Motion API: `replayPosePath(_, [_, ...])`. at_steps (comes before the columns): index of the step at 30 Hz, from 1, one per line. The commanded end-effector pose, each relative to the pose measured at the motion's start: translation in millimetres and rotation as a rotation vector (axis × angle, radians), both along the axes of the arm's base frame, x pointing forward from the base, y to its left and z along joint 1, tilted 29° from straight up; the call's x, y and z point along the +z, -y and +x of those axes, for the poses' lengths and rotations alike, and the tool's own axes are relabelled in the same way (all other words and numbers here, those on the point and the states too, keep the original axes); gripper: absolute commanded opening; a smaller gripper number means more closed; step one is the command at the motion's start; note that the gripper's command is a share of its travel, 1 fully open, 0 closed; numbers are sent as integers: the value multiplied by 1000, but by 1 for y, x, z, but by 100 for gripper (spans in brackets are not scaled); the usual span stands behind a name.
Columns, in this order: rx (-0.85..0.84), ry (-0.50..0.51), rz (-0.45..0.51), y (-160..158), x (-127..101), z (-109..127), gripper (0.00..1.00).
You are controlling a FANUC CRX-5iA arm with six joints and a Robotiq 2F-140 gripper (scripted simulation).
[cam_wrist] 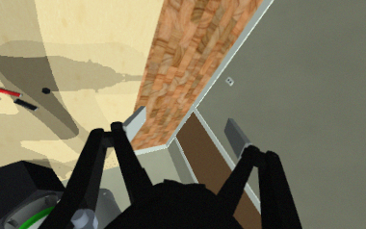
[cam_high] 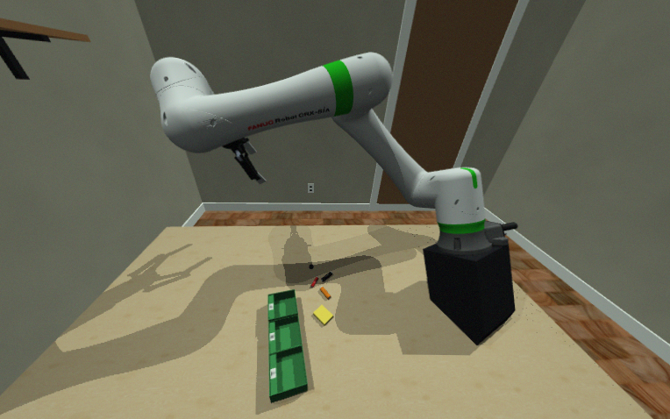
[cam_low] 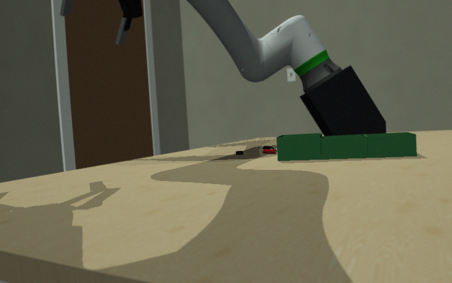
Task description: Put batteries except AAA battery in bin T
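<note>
The batteries all lie loose on the worktop toward its far edge, just beyond the far end of the row of three green bins (cam_high: 286, 340): a red one (cam_high: 314, 282), a black one (cam_high: 326, 276), an orange one (cam_high: 324, 292) and a small round black one (cam_high: 310, 266), so you have everything left to do. A yellow block (cam_high: 323, 315) lies beside the bins, whose labels you cannot read. The gripper (cam_wrist: 185, 132) hangs high above the table, fingers spread wide and holding nothing.

The arm (cam_high: 276, 106), across the upper middle of the top view, carries the lettering "FANUC Robot CRX-5iA", with "FANUC" in red and the rest dark. Each bin (cam_high: 283, 340), lower centre, has a small white label (cam_high: 272, 373) on its left wall, too small to read.
</note>
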State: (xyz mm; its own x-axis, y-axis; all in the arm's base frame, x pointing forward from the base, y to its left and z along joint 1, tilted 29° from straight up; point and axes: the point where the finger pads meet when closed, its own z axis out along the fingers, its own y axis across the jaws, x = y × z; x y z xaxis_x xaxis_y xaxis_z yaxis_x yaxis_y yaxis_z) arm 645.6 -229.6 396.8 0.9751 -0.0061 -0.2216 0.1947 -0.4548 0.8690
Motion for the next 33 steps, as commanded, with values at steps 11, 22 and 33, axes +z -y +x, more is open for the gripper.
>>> replayPosePath(11, [0,0,0,0,0,0,100])
replayPosePath(22, [0,0,0,18,-36,8,5])
replayPosePath(33, [35,53,52,31,-95,16,5])
